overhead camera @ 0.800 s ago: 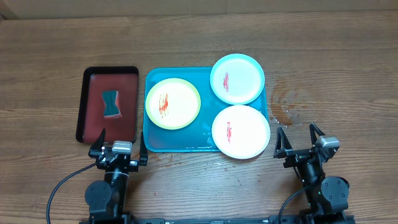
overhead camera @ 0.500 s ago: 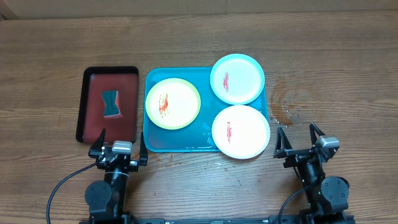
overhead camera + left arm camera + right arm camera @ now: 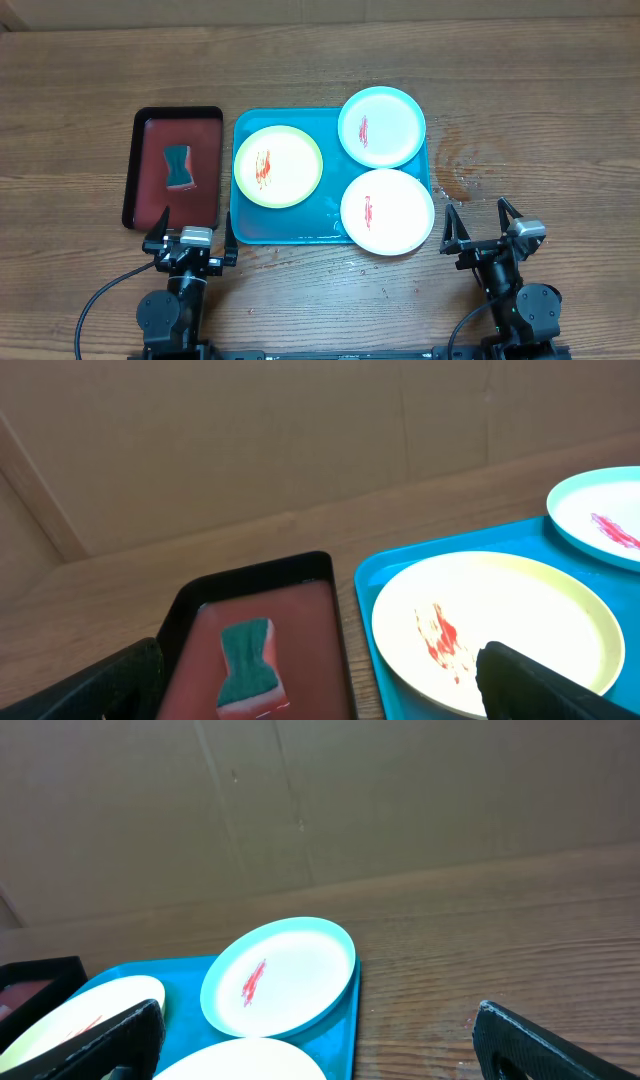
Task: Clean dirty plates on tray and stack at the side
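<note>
The turquoise tray (image 3: 300, 225) lies mid-table with three plates on it, each with a red smear. The yellow-green plate (image 3: 278, 166) is at its left, the light blue plate (image 3: 381, 125) at its far right corner, the white plate (image 3: 387, 211) at its near right. My left gripper (image 3: 192, 231) is open and empty at the near edge, below the black tray. My right gripper (image 3: 482, 219) is open and empty, right of the white plate. The left wrist view shows the yellow-green plate (image 3: 495, 628); the right wrist view shows the light blue plate (image 3: 280, 976).
A black tray with a red inside (image 3: 174, 166) lies left of the turquoise tray and holds a teal sponge (image 3: 179, 166), which also shows in the left wrist view (image 3: 246, 662). A cardboard wall (image 3: 320, 790) stands behind the table.
</note>
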